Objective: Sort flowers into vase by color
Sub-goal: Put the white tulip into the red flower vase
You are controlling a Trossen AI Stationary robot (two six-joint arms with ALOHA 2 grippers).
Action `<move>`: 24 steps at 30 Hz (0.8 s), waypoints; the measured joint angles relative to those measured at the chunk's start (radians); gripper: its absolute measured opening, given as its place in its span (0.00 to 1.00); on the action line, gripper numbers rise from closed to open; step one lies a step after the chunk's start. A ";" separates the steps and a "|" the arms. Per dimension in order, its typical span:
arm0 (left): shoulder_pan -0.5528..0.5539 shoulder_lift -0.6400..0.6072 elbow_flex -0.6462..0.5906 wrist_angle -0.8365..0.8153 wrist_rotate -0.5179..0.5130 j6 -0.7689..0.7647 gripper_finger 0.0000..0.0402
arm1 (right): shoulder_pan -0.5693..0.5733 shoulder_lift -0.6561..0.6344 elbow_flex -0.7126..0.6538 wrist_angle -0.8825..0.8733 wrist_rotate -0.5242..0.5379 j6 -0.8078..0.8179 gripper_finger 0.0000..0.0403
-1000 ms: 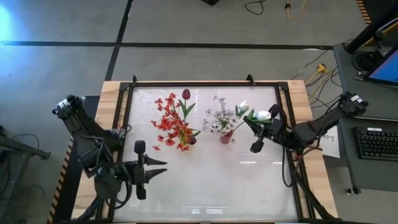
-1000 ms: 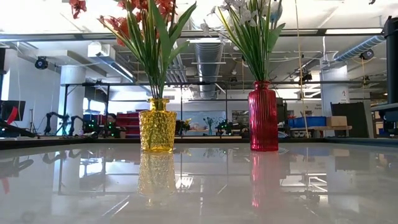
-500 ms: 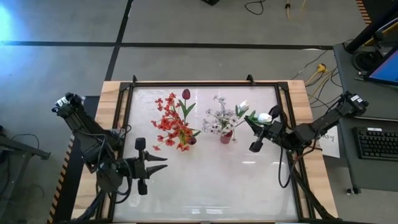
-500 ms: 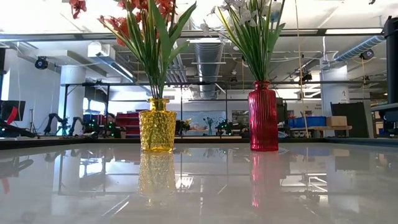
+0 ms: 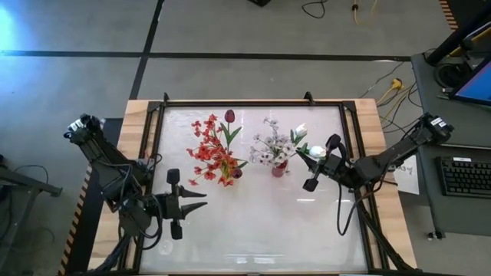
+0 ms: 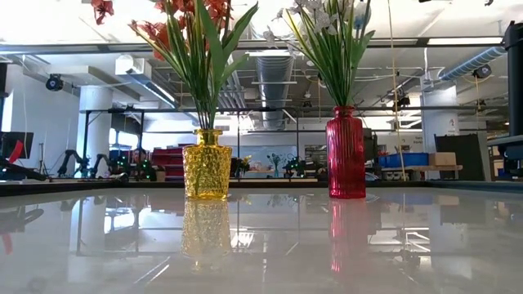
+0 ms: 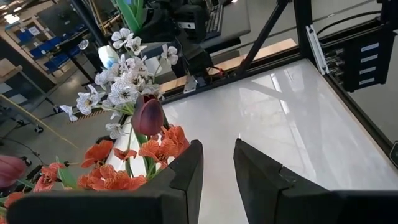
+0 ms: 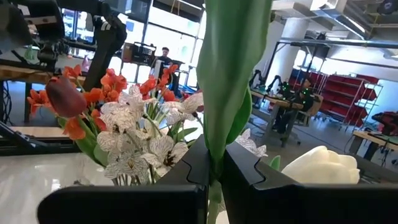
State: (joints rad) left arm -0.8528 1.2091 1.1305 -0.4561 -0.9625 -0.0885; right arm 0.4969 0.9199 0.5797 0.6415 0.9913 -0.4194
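A yellow vase (image 5: 230, 170) (image 6: 206, 163) holds red-orange sprays (image 5: 205, 150) and dark red tulips (image 5: 229, 116). To its right a red vase (image 5: 278, 168) (image 6: 346, 153) holds white sprays (image 5: 272, 143) and a white tulip bud (image 5: 301, 129). My right gripper (image 5: 311, 159) (image 8: 214, 163) hovers just right of the red vase, shut on another white tulip, whose bud (image 5: 317, 151) (image 8: 321, 168) shows beside the fingers. My left gripper (image 5: 201, 205) (image 7: 217, 168) waits open near the table's near-left part, pointing right, past the near side of the vases. My right gripper pinches the white tulip between its two fingers by the green stem and leaf (image 8: 217, 146), below the bud. The fingers come roughly level from the table's right side and lie across the stem. The tulip is lifted clear above the table, and its leaf (image 8: 233, 56) rises past the fingers.
The glossy white tabletop (image 5: 261, 222) lies inside a raised dark frame (image 5: 253, 103) on a wooden base. Both vases stand in the far-middle part. A keyboard (image 5: 466, 176) and desk sit beyond the right edge. In the right wrist view, people show in the room behind.
My right gripper has hardly moved, only bringing the white tulip's bud slightly closer to the red vase. It has stayed shut on the stem. The vases have kept their places.
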 joint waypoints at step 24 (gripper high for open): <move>-0.003 0.212 0.000 0.290 -0.237 -0.113 0.66 | 0.000 0.005 0.000 -0.008 -0.048 0.042 0.04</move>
State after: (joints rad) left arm -0.8554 1.4207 1.1305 -0.1665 -1.1991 -0.2011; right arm 0.4969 0.9249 0.5797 0.6332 0.9428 -0.3772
